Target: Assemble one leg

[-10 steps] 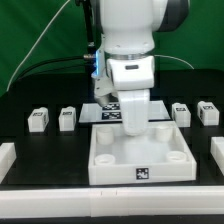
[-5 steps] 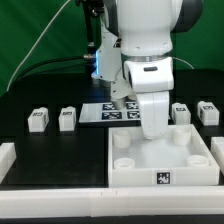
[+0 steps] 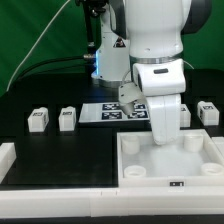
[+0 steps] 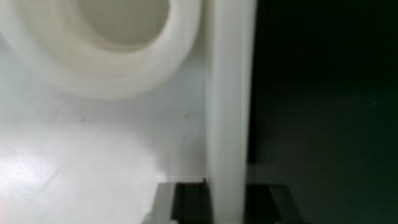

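Observation:
The large white square panel [image 3: 150, 158] with round corner sockets lies at the exterior view's right front. My gripper [image 3: 163, 136] is shut on its far rim wall. In the wrist view the gripper [image 4: 226, 202] has one dark finger on each side of the thin upright panel wall [image 4: 228, 90], with a round socket [image 4: 107, 40] beside it. Two legs [image 3: 37, 120] [image 3: 67, 118], small white blocks with tags, stand at the exterior view's left. One leg [image 3: 208, 112] stands at the right, and another [image 3: 184, 115] is partly hidden behind my arm.
The marker board [image 3: 110, 112] lies flat behind the panel, in front of the arm's base. A white rail [image 3: 6, 158] stands at the left edge and a white bar [image 3: 55, 206] runs along the front. A green wall is at the back.
My gripper has moved toward the exterior view's right, dragging the panel with it from the middle to the right front. The legs have not moved.

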Action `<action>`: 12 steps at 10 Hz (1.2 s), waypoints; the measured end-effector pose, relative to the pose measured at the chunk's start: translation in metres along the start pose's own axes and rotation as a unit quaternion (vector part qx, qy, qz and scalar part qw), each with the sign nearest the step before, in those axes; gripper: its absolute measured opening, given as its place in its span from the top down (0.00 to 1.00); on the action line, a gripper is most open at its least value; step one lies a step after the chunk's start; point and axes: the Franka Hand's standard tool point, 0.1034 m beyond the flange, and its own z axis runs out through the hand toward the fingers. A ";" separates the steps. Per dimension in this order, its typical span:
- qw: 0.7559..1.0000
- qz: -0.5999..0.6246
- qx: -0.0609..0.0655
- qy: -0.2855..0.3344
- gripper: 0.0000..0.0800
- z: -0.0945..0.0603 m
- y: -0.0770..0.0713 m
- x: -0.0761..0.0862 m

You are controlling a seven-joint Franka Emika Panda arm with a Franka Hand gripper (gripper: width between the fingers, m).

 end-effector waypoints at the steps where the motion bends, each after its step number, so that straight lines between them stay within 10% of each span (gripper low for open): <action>1: 1.000 0.004 -0.001 0.000 0.92 0.000 0.002 0.001; 4: 1.000 0.009 -0.002 0.001 0.92 0.000 0.002 0.000; 8: 1.000 0.010 -0.001 0.000 0.36 0.001 0.000 -0.002; 12: 1.000 0.011 -0.001 0.000 0.20 0.001 0.001 -0.002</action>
